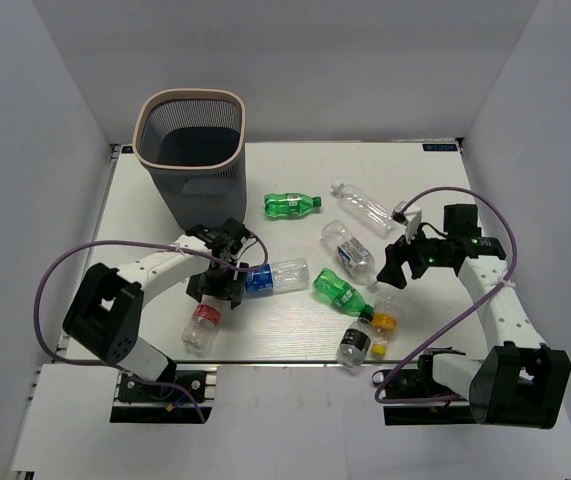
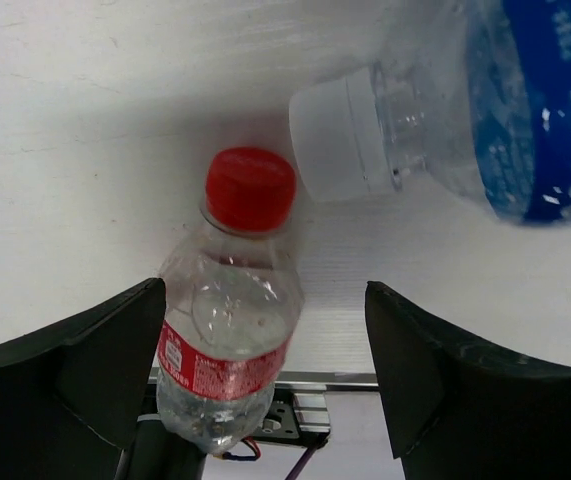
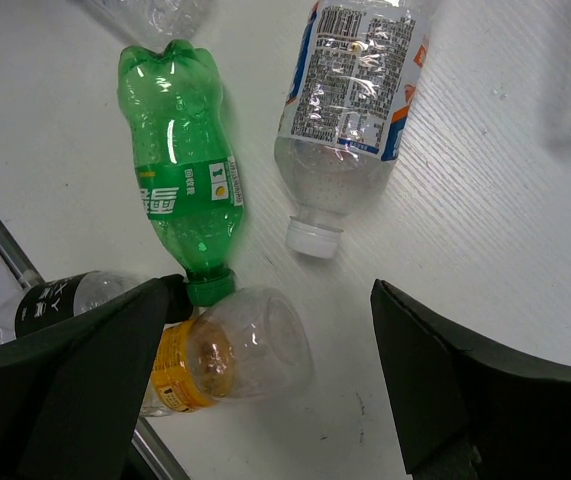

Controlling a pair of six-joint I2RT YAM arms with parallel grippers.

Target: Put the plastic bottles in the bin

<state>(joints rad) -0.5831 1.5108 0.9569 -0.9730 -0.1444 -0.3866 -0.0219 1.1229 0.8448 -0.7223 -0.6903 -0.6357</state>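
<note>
- Red-label bottle (image 2: 227, 340): lying on the tabletop, between the left jaws; jaws wide, gripping nothing.
- Handling: likely light, thin-walled, slick, prone to roll; take at labelled mid-body.
- Right jaws: wide, empty, above table near clear bottle's white cap.

The white table (image 1: 295, 170) carries the bin (image 1: 201, 192) and scattered plastic bottles (image 1: 292, 205).

Robot lab cell; plain white walls (image 1: 35, 90) around white table (image 1: 295, 165); cabled arms (image 1: 155, 266) bolted at edge
</note>
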